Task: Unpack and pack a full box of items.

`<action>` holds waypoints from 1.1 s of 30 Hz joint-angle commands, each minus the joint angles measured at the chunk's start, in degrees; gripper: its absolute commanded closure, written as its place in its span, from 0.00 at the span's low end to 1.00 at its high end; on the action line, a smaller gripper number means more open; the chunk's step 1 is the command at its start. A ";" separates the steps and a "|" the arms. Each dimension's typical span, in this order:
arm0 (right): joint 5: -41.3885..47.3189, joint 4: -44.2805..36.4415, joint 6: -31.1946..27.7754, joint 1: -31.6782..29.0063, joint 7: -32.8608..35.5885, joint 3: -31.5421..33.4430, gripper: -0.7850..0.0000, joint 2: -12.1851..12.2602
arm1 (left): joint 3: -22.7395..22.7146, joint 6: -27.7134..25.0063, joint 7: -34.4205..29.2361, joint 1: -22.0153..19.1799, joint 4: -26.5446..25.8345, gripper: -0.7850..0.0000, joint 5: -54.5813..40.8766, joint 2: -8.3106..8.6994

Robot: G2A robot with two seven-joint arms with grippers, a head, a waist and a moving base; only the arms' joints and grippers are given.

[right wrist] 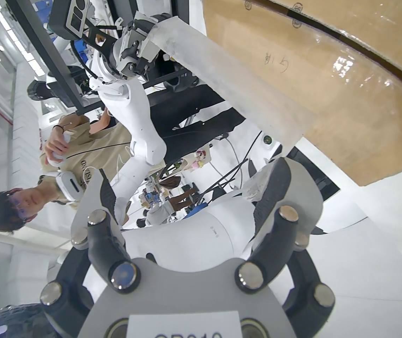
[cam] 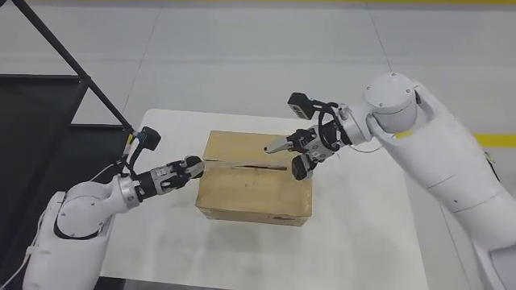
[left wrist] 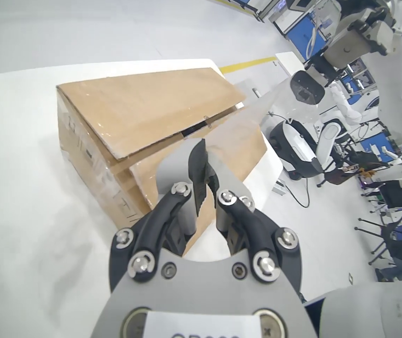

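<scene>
**Left gripper pinches a strip of clear tape, right gripper stands wide open over the box**

In the top view the left arm comes from the near left corner of the table (cam: 363, 234), and its forearm lies low and points toward the left side of the cardboard box (cam: 254, 181). The left gripper (cam: 193, 166) is just beside that side of the box. The right arm comes from the right, bent at the elbow, and the right gripper (cam: 289, 155) hangs above the top of the box, near the slit between the flaps.

The box stands in the middle of the table with the flaps down. The left wrist view shows that the far flap of the box (left wrist: 144, 107) is a little raised, so a dark gap is open along the slit.

The wrist views show a tape strip (left wrist: 243, 121) that is hard to see from the top. The left gripper (left wrist: 204, 163) has its fingers almost together and holds one end of it. In the right wrist view the tape strip (right wrist: 222, 72) runs from the left gripper (right wrist: 141, 43) along the box (right wrist: 327, 72) toward the right gripper (right wrist: 190, 174), whose fingers are spread wide and grip nothing. Some crumpled clear film lies against one of the fingers (right wrist: 274, 191); I cannot tell whether it is joined to the strip
</scene>
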 commanded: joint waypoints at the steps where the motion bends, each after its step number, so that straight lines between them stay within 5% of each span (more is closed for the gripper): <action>1: 2.82 2.96 -0.71 1.21 0.73 -1.98 0.00 -0.73 | 0.07 1.15 -2.75 -1.16 1.28 1.00 -2.81 0.30; 9: 8.59 11.76 -3.16 4.47 3.17 -7.16 0.00 -3.49 | 0.40 2.78 -6.42 -3.64 3.90 1.00 -6.77 0.98; 24: 9.98 11.96 -2.12 2.25 2.13 -6.68 0.00 -3.80 | 1.95 6.81 -3.24 -4.65 5.81 1.00 -3.80 1.29; 33: 14.50 16.30 -2.46 2.57 2.48 -10.20 0.00 -5.58 | 4.59 11.08 -7.69 -8.26 10.07 1.00 -5.18 1.82</action>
